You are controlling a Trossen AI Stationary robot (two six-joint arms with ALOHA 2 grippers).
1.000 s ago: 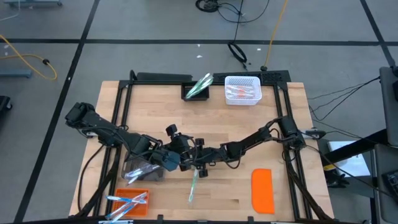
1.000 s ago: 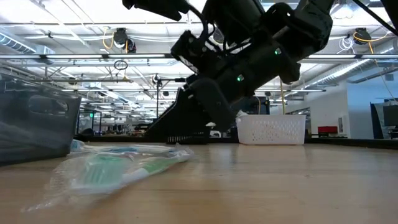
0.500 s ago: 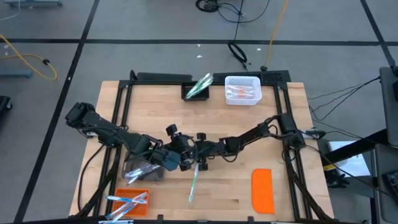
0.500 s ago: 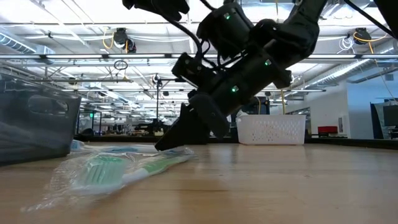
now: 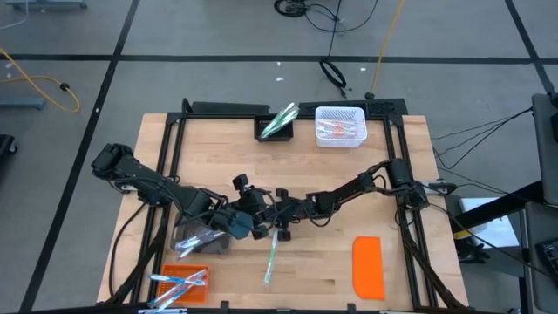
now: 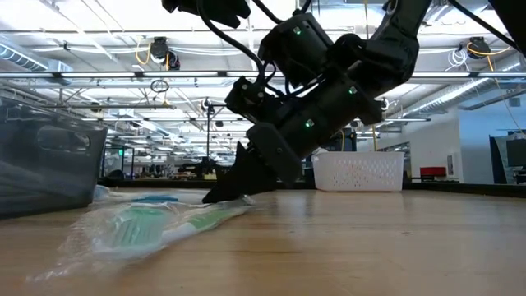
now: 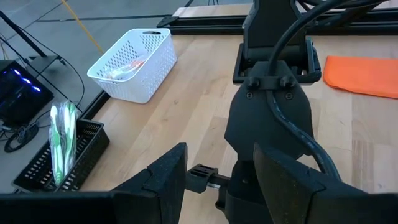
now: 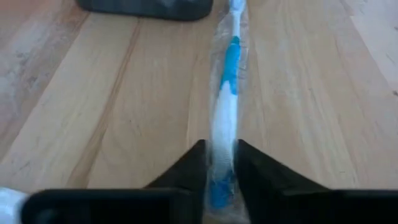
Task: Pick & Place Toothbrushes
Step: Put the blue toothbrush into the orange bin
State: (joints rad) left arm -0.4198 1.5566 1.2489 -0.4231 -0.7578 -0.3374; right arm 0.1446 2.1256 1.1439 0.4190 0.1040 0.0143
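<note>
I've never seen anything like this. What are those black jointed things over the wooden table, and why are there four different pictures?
They are two robot arms, each ending in two-fingered jaws. One picture looks straight down, one sits at tabletop height, and two come from cameras on the arms' wrists. The right gripper is down at the table, jaws closing around one end of a wrapped toothbrush lying on the wood. The left gripper waits close beside it, jaws open. Also on the table: a white basket, a dark bin of green toothbrushes, an orange bin of blue ones, and a flat orange lid.

Two arms, one white basket, one orange lid.
</note>
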